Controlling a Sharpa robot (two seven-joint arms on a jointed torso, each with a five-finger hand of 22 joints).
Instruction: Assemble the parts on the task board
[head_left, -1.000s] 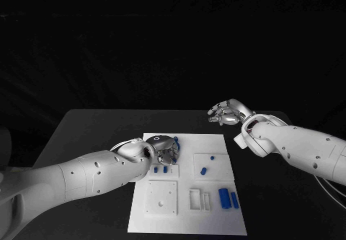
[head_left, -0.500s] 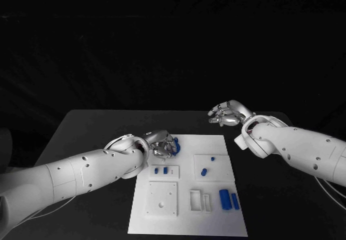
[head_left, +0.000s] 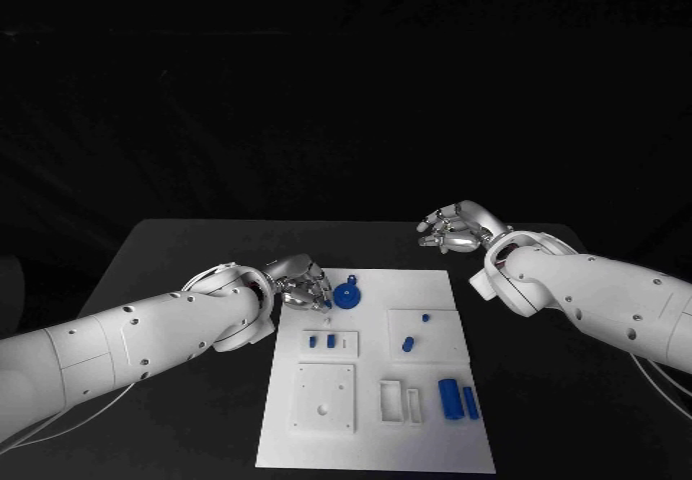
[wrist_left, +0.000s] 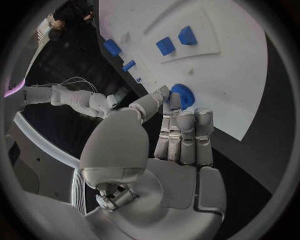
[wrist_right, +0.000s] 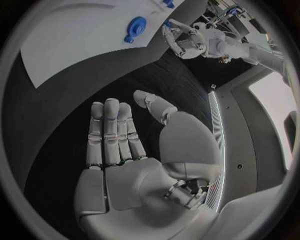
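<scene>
Nearest on the white task board (head_left: 433, 445), two long blue cylinders (head_left: 457, 398) lie side by side toward its right, beside a narrow white slotted block (head_left: 400, 399) and a square white plate with holes (head_left: 323, 396). Beyond them two small blue pegs (head_left: 322, 341) stand in a low white holder, and on the raised pad to their right lie two more small blue pieces (head_left: 414, 334). Farther up, the left hand (head_left: 299, 285) hangs at the board's far left corner, fingers straight and close together, gripping a small blue piece at their tips; in the left wrist view its fingertips (wrist_left: 175, 102) sit just beside or on a round blue part (head_left: 346, 295) lying on the board, and contact cannot be told. Farthest off, the right hand (head_left: 459, 228) hovers over the black table (head_left: 188, 250) beyond the board's right corner, fingers extended with the thumb apart, empty.
</scene>
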